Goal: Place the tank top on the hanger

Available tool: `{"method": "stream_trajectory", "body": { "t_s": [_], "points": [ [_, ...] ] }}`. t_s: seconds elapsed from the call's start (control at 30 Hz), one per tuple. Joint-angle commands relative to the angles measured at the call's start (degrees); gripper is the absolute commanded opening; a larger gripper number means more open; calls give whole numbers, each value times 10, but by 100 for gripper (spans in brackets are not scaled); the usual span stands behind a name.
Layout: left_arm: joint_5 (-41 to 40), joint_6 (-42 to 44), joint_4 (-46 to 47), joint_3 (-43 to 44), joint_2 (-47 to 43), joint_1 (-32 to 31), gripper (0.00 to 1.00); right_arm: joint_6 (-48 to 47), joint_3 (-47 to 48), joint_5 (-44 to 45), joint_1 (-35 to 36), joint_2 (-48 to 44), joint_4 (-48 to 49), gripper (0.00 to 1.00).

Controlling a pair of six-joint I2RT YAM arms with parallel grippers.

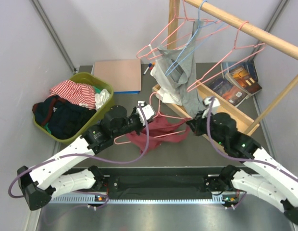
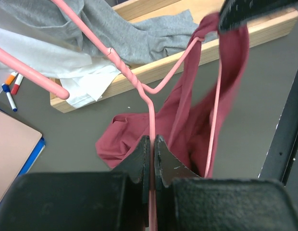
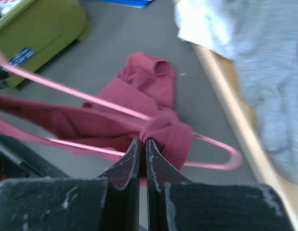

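tank top (image 1: 156,134): dark red, in the middle of the tabletop (image 1: 211,149). one strap is looped over the right arm of the hanger (image 2: 150,113) and drawn up to the right end effector (image 3: 141,144). the rest lies crumpled on the surface under the wire and on its near side.
hanger: thin pink wire, low over the middle of the tabletop between the two end effectors, with its hook toward the far side.
left end effector (image 2: 152,143): clenched on the hanger. its fingertips (image 2: 139,154) pinch one arm of the wire just past the twisted neck.
right end effector: clenched on a bunch of the tank top's cloth where it wraps the hanger's right end. the fingers (image 3: 132,156) meet with the cloth at their tips.
basket (image 1: 103,85): green, at the far left, holding a red-and-white striped cloth (image 1: 72,91) and dark clothes.
grey garment (image 1: 180,84): hangs at the far right from the wooden rail (image 1: 245,26), its lower end draped onto the wooden base (image 1: 226,108).
blue hanger (image 1: 187,53): on the rail, with pink hangers on either side of it.
books (image 1: 240,77): far right, behind the wooden base.
pink pad (image 1: 117,74): flat at the far side, lying on a blue one, with markers (image 1: 149,67) just to its right.
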Motion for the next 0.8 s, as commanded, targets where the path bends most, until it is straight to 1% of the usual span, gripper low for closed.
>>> {"method": "stream_trajectory", "body": {
  "t_s": [0.0, 0.03, 0.13, 0.2, 0.23, 0.27, 0.3, 0.33, 0.37, 0.4, 0.47, 0.53, 0.57, 0.7, 0.77],
  "points": [
    [-26, 3, 44, -8, 0, -5, 0, 27, 59, 102, 142, 60, 74, 0],
    [-32, 3, 45, -9, -2, -5, 0, 30, 66, 131, 185, 71, 77, 0],
    [-56, 4, 50, -12, -9, -5, 0, 33, 87, 167, 239, 108, 84, 0],
    [-55, 5, 52, -14, -15, -5, 0, 30, 97, 170, 250, 125, 86, 0],
    [-51, 5, 53, -15, -21, -5, 0, 28, 101, 170, 253, 129, 85, 3],
    [-45, 6, 54, -17, -25, -5, 0, 27, 103, 170, 253, 130, 85, 16],
    [-39, 7, 52, -16, -30, -5, 0, 25, 104, 169, 253, 128, 82, 23],
    [-25, 9, 51, -16, -38, -5, 0, 21, 105, 165, 253, 125, 81, 33],
    [-18, 11, 50, -18, -43, -5, 0, 18, 106, 163, 253, 114, 77, 45],
    [-12, 15, 46, -17, -48, -5, 0, 6, 110, 160, 253, 108, 64, 65],
    [24, 20, 37, -14, -63, -5, 0, -9, 119, 162, 252, 87, 42, 80],
    [57, 26, 23, -6, -73, -4, 0, -37, 132, 171, 252, 69, 12, 84],
    [88, 27, 19, -3, -74, -4, 0, -45, 134, 173, 251, 48, 5, 86],
    [149, 25, 1, 11, -87, -4, 0, -100, 146, 149, 246, 8, -36, 86],
    [171, 25, -7, 16, -96, -2, 0, -122, 143, 116, 247, -19, -40, 86]
  ]
}}
